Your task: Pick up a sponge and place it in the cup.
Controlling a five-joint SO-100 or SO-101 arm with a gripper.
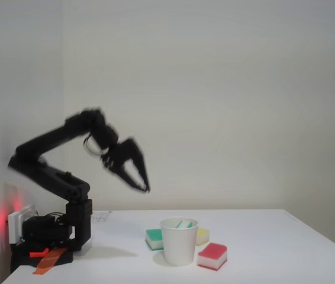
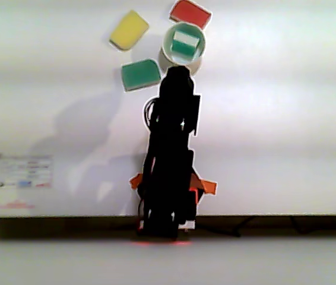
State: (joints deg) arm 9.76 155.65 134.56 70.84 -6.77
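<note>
Green and white shows inside the cup [image 1: 179, 241]: the sponge [image 2: 186, 44] already sits in it, standing on edge, its top just peeking over the rim in the fixed view. The gripper [image 1: 144, 187] hangs high above the table, left of the cup, blurred, its jaws closed and holding nothing. I'd judge the placing done, so the job now is a clean retreat: lift clear, keep well above the rim, don't clip the cup on the way home. A second green sponge [image 1: 154, 239] lies left of the cup, a yellow one [image 1: 202, 236] behind, a red one [image 1: 212, 255] to the right.
</note>
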